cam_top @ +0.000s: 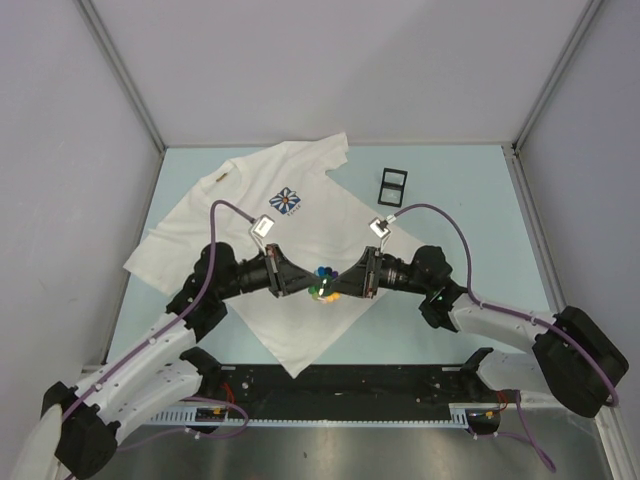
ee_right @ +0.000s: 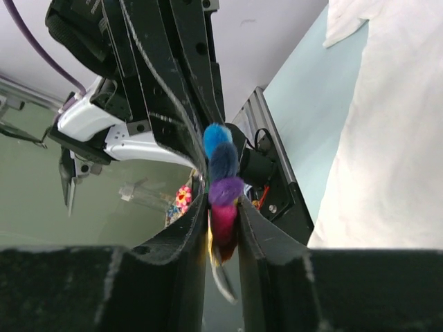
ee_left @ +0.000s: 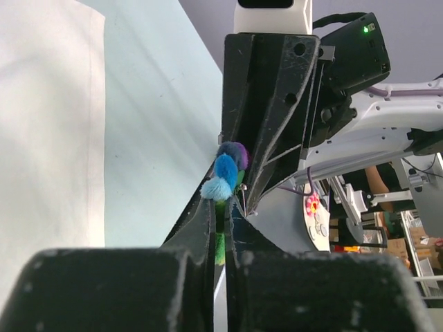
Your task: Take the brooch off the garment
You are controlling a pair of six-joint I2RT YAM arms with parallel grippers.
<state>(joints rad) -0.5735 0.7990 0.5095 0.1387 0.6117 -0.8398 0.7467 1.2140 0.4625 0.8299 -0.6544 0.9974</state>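
Note:
The white T-shirt [cam_top: 300, 225] lies flat on the table, its blue-and-white flower emblem [cam_top: 288, 201] on the chest and a tan label [cam_top: 221, 177] at the collar. The brooch [cam_top: 322, 280], a cluster of coloured pom-poms, is between both grippers over the shirt's lower part. My left gripper [cam_top: 308, 283] is shut on its green end [ee_left: 220, 238]; blue and purple balls [ee_left: 225, 173] stick out past the fingertips. My right gripper [cam_top: 338, 281] is slightly open around the pink and purple balls [ee_right: 223, 207]. A silver clasp [ee_right: 223, 277] hangs below them. The brooch does not touch the cloth.
A small black two-pane frame [cam_top: 393, 183] lies on the table right of the shirt's sleeve. Grey walls close the table at the back and sides. A black rail [cam_top: 330, 390] runs along the near edge between the arm bases.

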